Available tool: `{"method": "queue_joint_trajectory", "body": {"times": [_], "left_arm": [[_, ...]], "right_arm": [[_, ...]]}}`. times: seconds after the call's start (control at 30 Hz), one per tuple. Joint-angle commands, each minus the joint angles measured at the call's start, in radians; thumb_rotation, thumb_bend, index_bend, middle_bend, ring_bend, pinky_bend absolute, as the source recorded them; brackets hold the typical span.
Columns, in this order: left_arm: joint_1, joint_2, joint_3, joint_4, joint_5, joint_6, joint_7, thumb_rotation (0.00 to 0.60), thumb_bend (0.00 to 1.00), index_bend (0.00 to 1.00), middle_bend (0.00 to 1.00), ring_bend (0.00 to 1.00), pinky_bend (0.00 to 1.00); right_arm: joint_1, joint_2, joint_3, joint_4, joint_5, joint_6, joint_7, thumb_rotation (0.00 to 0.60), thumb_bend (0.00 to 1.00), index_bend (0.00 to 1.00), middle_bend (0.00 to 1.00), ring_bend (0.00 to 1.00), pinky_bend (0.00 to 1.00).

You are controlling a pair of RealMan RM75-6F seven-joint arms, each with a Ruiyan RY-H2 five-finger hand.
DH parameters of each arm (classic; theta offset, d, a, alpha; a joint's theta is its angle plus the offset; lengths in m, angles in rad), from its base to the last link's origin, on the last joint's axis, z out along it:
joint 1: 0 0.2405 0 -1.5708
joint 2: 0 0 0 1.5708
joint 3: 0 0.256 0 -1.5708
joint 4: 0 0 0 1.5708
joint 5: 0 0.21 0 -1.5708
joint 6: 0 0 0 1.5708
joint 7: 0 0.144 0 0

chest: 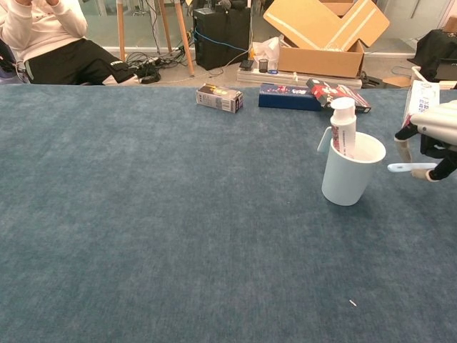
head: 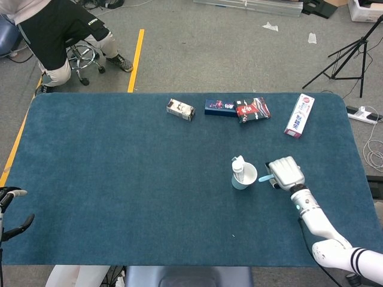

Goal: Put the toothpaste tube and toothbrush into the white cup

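My right hand (chest: pixel 437 136) grips toothbrush (chest: pixel 410 167), held level just right of white cup (chest: pixel 350 175); toothpaste tube (chest: pixel 343 127) stands inside.

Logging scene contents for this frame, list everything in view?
cup: 1, white, on the table right of centre
toothpaste tube: 1, white with some red, standing in the cup
toothbrush: 1, light blue, held off the table just right of the cup
small boxes: 3, one whitish, one dark blue, one red and black, along the far edge
toothpaste box: 1, white and red, far right corner area
table: 1, dark blue cloth
person: 1, seated on a stool, far left
cardboard boxes: brown, on the floor behind
tripod: 1, black, floor at right
left hand: black fingers at the left edge
right hand: silver, holding the toothbrush
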Motion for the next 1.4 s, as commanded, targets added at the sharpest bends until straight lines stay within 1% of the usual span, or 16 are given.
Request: {"method": "queue_joint_trajectory", "body": {"times": [0.03,0.3,0.53,0.73,0.9,1.2,1.4], "left_arm": [[0.000,-0.001,0.000,0.000,0.000,-0.001,0.003,0.600,0.22,0.33,0.30,0.21,0.27],[-0.002,-0.002,0.001,0.000,-0.002,-0.004,0.008,0.600,0.22,0.33,0.30,0.21,0.27],[-0.002,-0.003,0.001,0.000,-0.003,-0.005,0.010,0.600,0.22,0.33,0.30,0.21,0.27],[-0.003,-0.004,0.002,0.001,-0.005,-0.009,0.014,0.600,0.22,0.33,0.30,0.21,0.27],[-0.004,-0.007,0.002,0.001,-0.006,-0.011,0.018,0.600,0.22,0.33,0.30,0.21,0.27],[-0.004,-0.005,0.003,-0.001,-0.008,-0.011,0.017,0.600,0.22,0.33,0.30,0.21,0.27],[-0.003,-0.003,0.003,-0.003,-0.008,-0.011,0.015,0.600,0.22,0.33,0.30,0.21,0.27]], "right_arm": [[-0.012,0.027,0.009,-0.026,-0.011,0.023,0.020,0.600,0.28,0.62,1.00,1.00,1.00],[-0.029,0.095,0.042,-0.114,-0.048,0.084,0.081,0.600,0.28,0.62,1.00,1.00,1.00],[-0.047,0.170,0.076,-0.222,-0.084,0.131,0.182,0.600,0.28,0.62,1.00,1.00,1.00],[-0.066,0.240,0.096,-0.307,-0.126,0.149,0.326,0.600,0.28,0.62,1.00,1.00,1.00],[-0.078,0.279,0.107,-0.349,-0.166,0.160,0.453,0.600,0.28,0.62,1.00,1.00,1.00],[-0.084,0.310,0.116,-0.383,-0.243,0.172,0.672,0.600,0.28,0.62,1.00,1.00,1.00],[-0.079,0.310,0.108,-0.378,-0.299,0.170,0.822,0.600,0.28,0.62,1.00,1.00,1.00]]}}
